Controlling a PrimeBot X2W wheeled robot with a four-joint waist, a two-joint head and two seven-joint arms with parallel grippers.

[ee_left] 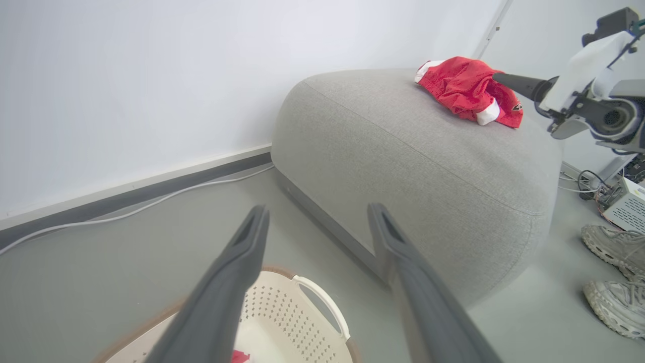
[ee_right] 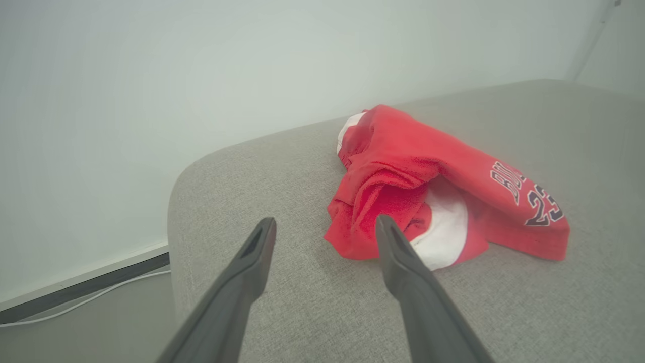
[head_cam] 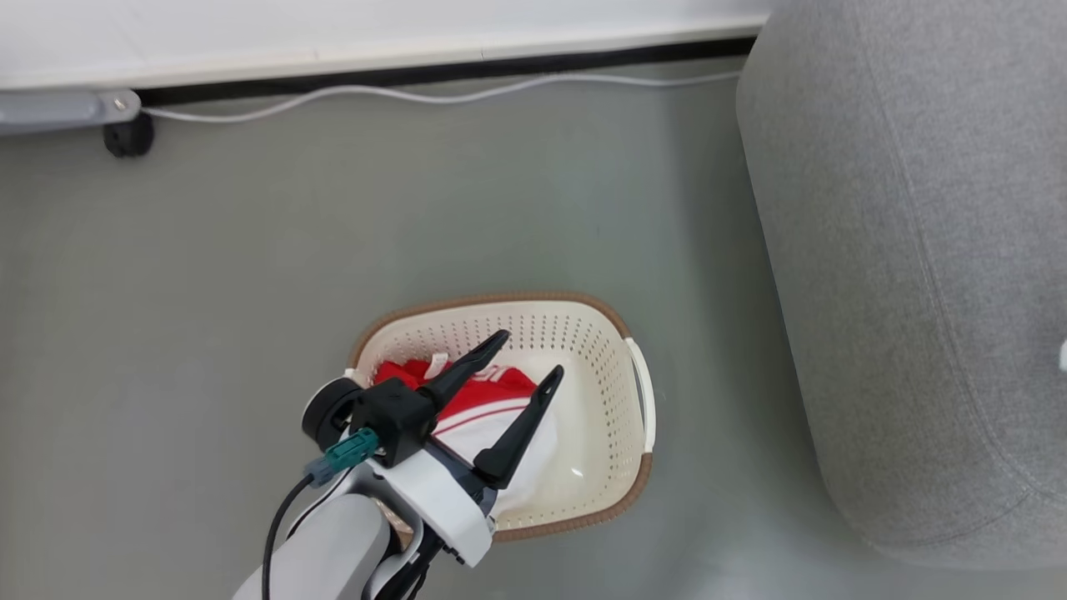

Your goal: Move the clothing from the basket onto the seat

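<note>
Left jaws: spread wide and empty, fingers (head_cam: 467, 367) poised above the basket, tips over the garment.
Red-and-white garment (head_cam: 488, 396): bunched in the basket against its left wall, red folds uppermost, a white panel spilling toward the middle.
Laundry basket (head_cam: 583, 350): on the floor (head_cam: 250, 292), near the sofa's rounded end; its walls are perforated.
Step in hand: judged to be drawing the open arms back after laying the red jersey on the sofa, before the grab of this garment.
Doing the grab well: come straight down inside the brown rim and bite a thick red fold rather than the flat white panel. Close fully, then lift until the cloth hangs clear of the rim before swinging toward the sofa.
Risk: a thin pinch may slip, and dragging cloth could tip or slide the basket.
Sofa (head_cam: 917, 250): broad grey top with bare fabric near its rounded end for the drop.
Red jersey (ee_right: 403, 176): already on the sofa top, set back from that end.
Right jaws: wide apart, holding nothing, over the sofa top just short of the jersey; best kept out of the left arm's path.
</note>
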